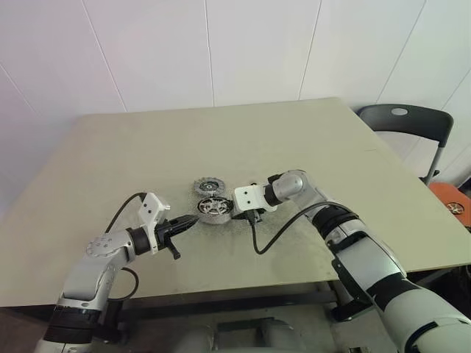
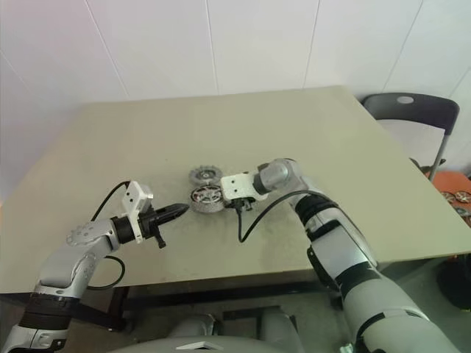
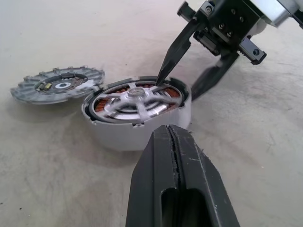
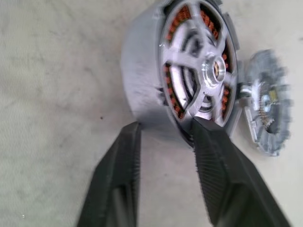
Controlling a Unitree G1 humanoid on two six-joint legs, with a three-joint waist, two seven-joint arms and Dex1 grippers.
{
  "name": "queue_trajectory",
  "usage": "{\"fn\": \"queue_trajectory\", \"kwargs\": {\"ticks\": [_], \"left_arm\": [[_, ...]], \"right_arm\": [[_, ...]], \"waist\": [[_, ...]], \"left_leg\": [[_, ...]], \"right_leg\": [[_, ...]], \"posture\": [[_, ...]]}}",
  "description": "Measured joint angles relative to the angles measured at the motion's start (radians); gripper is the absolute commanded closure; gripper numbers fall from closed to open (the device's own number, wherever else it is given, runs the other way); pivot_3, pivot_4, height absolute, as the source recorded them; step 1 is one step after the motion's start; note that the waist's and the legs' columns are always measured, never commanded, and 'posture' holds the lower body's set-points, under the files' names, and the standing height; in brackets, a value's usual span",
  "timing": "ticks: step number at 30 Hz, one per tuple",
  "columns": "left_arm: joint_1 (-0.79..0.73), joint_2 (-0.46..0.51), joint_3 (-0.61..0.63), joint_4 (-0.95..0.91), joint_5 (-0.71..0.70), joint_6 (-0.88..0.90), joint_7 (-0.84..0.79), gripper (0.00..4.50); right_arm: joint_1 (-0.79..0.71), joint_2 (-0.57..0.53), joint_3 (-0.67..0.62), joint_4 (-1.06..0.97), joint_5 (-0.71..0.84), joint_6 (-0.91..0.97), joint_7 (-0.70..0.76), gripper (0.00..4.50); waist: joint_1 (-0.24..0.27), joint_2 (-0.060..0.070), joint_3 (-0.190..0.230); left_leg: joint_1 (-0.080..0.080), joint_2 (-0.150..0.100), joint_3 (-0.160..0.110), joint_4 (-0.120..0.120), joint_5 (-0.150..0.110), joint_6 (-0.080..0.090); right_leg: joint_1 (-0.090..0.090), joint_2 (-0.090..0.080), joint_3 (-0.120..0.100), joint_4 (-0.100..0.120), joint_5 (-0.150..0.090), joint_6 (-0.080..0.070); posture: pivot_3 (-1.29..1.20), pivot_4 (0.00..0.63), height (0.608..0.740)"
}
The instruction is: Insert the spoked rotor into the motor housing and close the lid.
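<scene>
No text, label, brand, number or sign can be read anywhere in these pictures.
</scene>
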Motion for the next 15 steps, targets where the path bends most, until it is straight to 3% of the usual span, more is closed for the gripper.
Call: {"fn": "queue_trajectory", "kwargs": {"ticks": [13, 15], "left_arm": [[-0.003, -0.003, -0.002, 0.001, 0.003, 0.0, 0.005, 4.5], [-0.004, -0.004, -0.003, 0.002, 0.005, 0.0, 0.007, 4.5]], "right_arm": [[0.03, -0.012, -0.015, -0.094, 0.024, 0.032, 0.057, 3.37], [0.043, -0.014, -0.022, -0.12, 0.051, 0.05, 0.099, 2.67]], "waist": [[0.003, 0.0, 0.0], [0.004, 0.0, 0.0]], "left_leg": [[-0.007, 0.0, 0.0, -0.001, 0.0, 0.0], [-0.007, 0.0, 0.0, -0.002, 0.0, 0.0]], "right_leg": [[-0.007, 0.0, 0.0, -0.002, 0.004, 0.0], [-0.006, 0.0, 0.0, -0.003, 0.004, 0.0]], "posture": [[0.0, 0.0, 0.74], [0.0, 0.0, 0.74]]}}
